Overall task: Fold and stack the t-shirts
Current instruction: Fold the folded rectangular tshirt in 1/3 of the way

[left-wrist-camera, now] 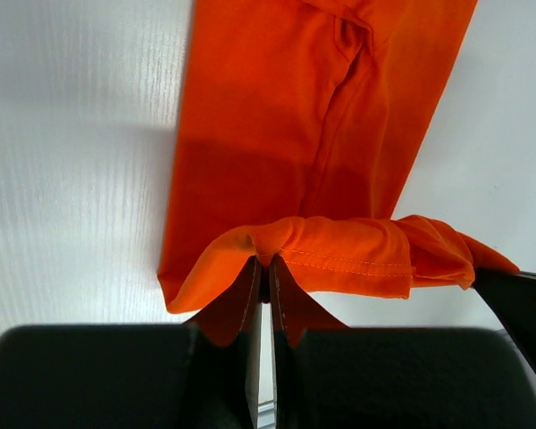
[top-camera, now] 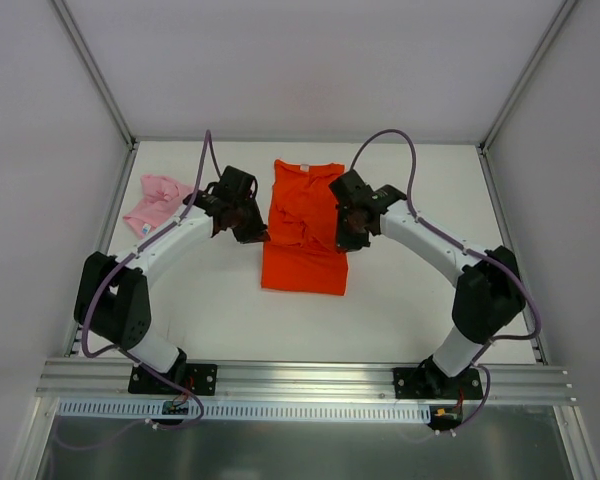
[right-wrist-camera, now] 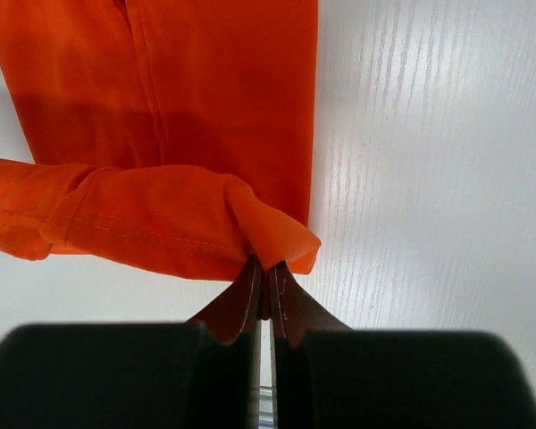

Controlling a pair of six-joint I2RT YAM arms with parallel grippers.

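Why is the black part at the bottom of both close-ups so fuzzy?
Left wrist view: the left gripper sits too near the lens, so its body blurs, while the orange t-shirt is sharp, with a shadow band under its lifted hem. Right wrist view: same blur on the right gripper, plus a bright sheen on the table. Top view: soft, even light, faint shadows.

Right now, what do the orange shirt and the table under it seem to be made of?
The orange shirt: soft matte knit cloth, probably cotton; it creases, drapes, shows a stitched hem. The table: white, faintly glossy board with fine wood-like grain, perhaps laminate.
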